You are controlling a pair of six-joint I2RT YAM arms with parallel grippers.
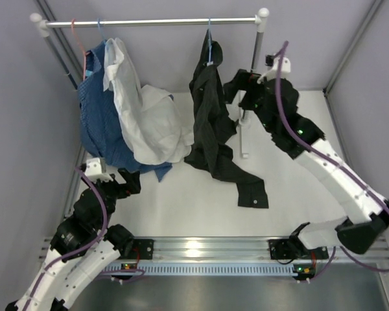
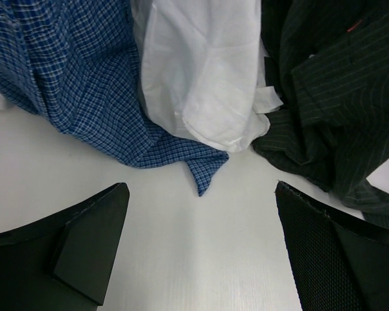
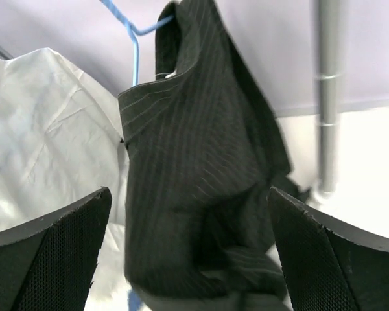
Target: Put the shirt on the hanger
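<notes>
Shirt (image 3: 201, 162) on hanger (image 3: 135, 58) — wire plainest at right wrist — left end effector (image 2: 201, 194), right end effector (image 3: 188, 194) agape

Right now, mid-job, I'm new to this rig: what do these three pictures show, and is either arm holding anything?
Two robot arms are bolted at the near edge of the white table, each ending in a two-finger gripper. The wide picture looks down from above and behind them. The other two come from wrist cameras, so the dark shapes at the bottom are that gripper's own fingers. At the back, a clothes rail carries a blue checked shirt, a white shirt and the black pinstriped shirt. The black one is draped on the light-blue hanger, its lower end trailing on the table. The left gripper is open near the hems. The right gripper is open, facing the black shirt. Neither holds anything.
</notes>
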